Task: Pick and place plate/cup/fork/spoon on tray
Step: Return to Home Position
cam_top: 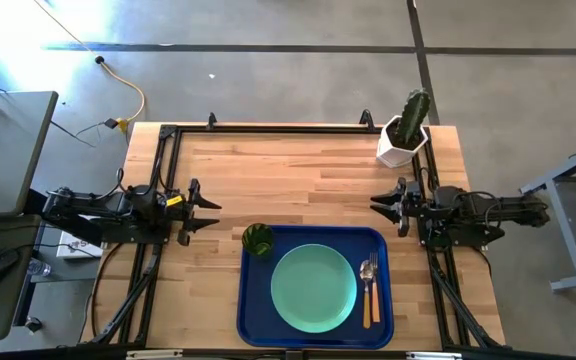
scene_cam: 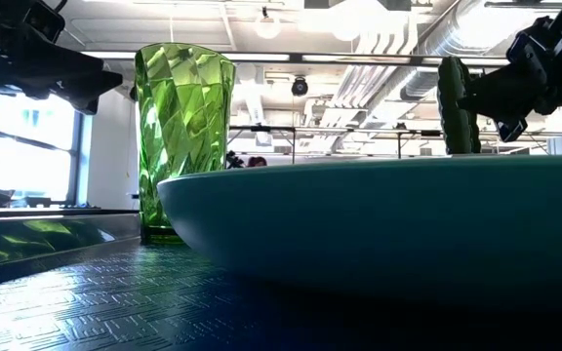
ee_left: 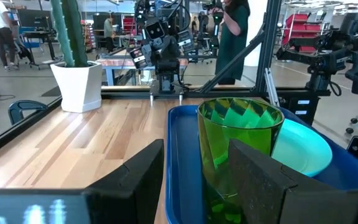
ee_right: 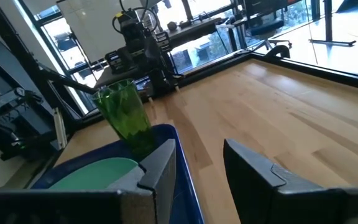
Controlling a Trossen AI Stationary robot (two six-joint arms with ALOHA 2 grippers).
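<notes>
Fork (cam_top: pixel 367 288) and spoon (cam_top: pixel 374 290) lie side by side on the tray (cam_top: pixel 268 330), in the strip between the plate (cam_top: pixel 314 288) and the tray's right rim. Their long axes run near-to-far: metal ends point toward the far edge of the table (cam_top: pixel 298 170), orange handles toward the near edge. They are nearly parallel, just beside each other; from above I cannot tell whether they touch, and which of the two is which is hard to tell from up here.

The plate sits flat in the middle of the tray, its mint face up. The cup (cam_top: pixel 258 239) stands upright in the tray's far left corner, mouth up, just beside the plate's rim; in the low view the cup (scene_cam: pixel 183 136) rises behind the plate (scene_cam: pixel 388 224).

The tray lies at the near middle of the table, its long sides running left-to-right.

My left gripper (cam_top: pixel 206 210) hangs at the table's left side, beyond the tray's far left corner, fingers spread and holding nothing; its wrist camera looks straight at the cup (ee_left: pixel 238 146). My right gripper (cam_top: pixel 383 205) hangs at the right side, also parted and empty, pointing left across the wood. Past it, a white pot with a cactus (cam_top: pixel 405 135) stands at the far right corner.
</notes>
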